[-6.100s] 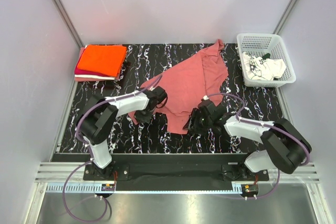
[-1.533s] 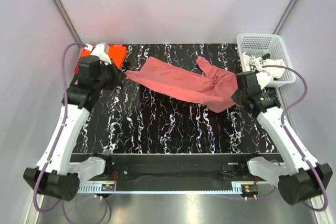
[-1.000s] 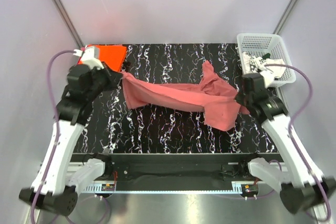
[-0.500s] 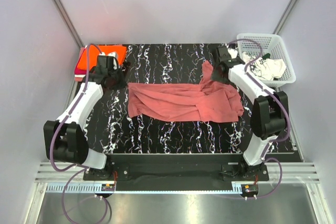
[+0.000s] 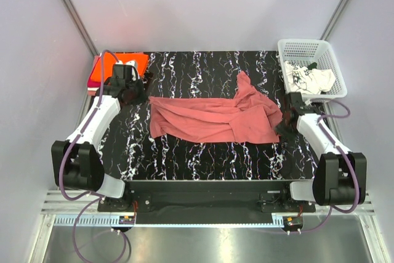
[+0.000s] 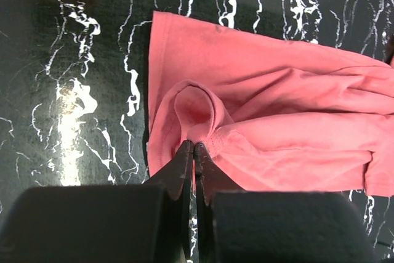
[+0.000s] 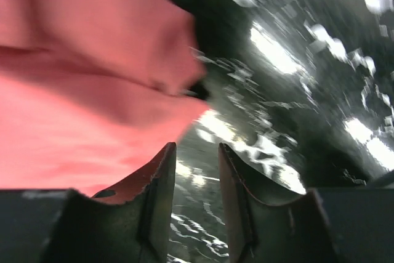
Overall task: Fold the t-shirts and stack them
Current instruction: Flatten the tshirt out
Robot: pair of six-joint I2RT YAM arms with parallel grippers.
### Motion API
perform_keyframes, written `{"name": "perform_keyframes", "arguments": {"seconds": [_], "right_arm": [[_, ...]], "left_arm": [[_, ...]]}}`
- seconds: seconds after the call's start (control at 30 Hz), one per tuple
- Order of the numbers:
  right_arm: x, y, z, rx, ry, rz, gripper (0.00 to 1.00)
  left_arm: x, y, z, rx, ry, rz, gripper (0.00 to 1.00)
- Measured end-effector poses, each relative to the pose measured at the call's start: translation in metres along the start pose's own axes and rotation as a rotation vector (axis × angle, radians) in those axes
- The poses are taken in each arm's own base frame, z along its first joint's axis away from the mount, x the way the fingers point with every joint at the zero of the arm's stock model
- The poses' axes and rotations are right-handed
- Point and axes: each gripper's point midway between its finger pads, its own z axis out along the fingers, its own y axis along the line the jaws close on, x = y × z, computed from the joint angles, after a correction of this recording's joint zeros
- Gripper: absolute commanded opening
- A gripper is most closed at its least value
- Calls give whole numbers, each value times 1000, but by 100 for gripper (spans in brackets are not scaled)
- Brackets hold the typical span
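The rose-red t-shirt (image 5: 215, 115) lies spread crosswise on the black marbled table (image 5: 184, 158), with one part bunched toward the back right. My left gripper (image 5: 145, 97) sits at its left edge. In the left wrist view the gripper (image 6: 194, 146) is shut, with a raised fold of the rose-red t-shirt (image 6: 258, 121) pinched at its tips. My right gripper (image 5: 284, 129) hovers by the shirt's near right corner. In the right wrist view it (image 7: 196, 147) is open over bare table, and the shirt's edge (image 7: 92, 90) lies just left of its fingers.
Folded orange and magenta t-shirts (image 5: 101, 72) are stacked at the back left corner, partly behind my left arm. A white mesh basket (image 5: 329, 66) at the back right holds a white t-shirt with black print (image 5: 308, 79). Grey walls close in the table.
My right arm has swung from the middle of the table out to the shirt's near right corner. The shirt now lies crosswise. My left gripper has risen and moved toward the back left.
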Motion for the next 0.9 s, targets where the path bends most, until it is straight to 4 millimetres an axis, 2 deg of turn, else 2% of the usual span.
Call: {"name": "perform_keyframes", "arguments": {"seconds": [0.03,0.1,0.17,0.3,0.6,0.9], "right_arm": [[10,-14,7,27,31,23,40],[22,-25,13,44,65,41,40],[26,-23,14,29,80,57,41],[21,-12,18,-11,57,100,43],[21,-5,37,-17,49,134,43],[24,-11,45,6,39,145,41]], "left_arm": [[0,-1,0,4,1,0,0],[1,-2,0,14,5,0,0],[2,-3,1,21,7,1,0],[5,-3,2,24,13,4,0],[4,-5,2,36,12,8,0],[4,-5,1,39,12,8,0]]}}
